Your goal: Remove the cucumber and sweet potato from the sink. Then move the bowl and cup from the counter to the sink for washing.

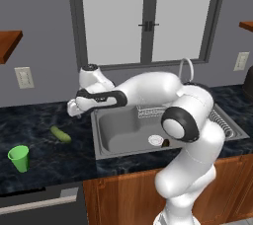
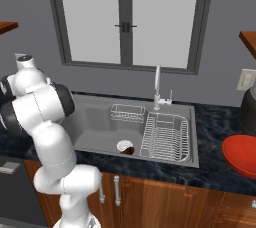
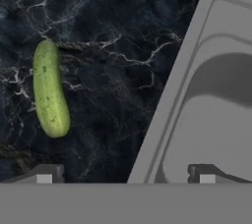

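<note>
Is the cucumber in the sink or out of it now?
Out. The cucumber lies flat on the dark counter, left of the sink rim, apart from it.

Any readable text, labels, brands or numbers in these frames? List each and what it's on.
None readable in any view.
The cucumber, cup, bowl and sink are plain, with no print.
The wall outlets show no legible marking.
The counter carries only marble veining, no text.
</note>
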Tool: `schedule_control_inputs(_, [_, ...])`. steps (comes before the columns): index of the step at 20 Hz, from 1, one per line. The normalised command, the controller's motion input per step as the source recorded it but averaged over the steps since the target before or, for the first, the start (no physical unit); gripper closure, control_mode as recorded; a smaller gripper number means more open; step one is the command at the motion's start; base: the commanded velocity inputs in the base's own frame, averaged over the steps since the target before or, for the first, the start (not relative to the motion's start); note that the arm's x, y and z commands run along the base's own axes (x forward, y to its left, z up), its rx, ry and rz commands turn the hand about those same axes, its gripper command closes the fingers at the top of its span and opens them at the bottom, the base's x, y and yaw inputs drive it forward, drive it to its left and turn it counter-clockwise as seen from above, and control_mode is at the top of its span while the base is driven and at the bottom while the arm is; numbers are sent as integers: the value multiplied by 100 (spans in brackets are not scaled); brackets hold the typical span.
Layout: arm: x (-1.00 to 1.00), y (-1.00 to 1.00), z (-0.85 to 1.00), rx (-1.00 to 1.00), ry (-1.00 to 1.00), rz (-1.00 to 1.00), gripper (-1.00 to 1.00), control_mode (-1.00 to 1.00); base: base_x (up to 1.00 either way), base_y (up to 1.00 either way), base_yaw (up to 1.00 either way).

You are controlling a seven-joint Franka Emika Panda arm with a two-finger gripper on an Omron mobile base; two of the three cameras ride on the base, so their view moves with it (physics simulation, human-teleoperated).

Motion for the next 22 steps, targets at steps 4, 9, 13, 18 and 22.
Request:
schedule_control_inputs(4, [-10, -46, 12, 4, 0, 0, -100, -100, 0, 0, 0])
schedule_control_inputs(9, [-10, -44, 9, 3, 0, 0, -100, -100, 0, 0, 0])
schedule_control_inputs(13, [-8, -41, 5, 2, 0, -3, -100, -100, 0, 0, 0])
schedule_control_inputs(18, [-3, -42, 2, 1, 1, -9, -100, -100, 0, 0, 0])
schedule_control_inputs(22, [0, -41, 0, 0, 4, -12, -100, -100, 0, 0, 0])
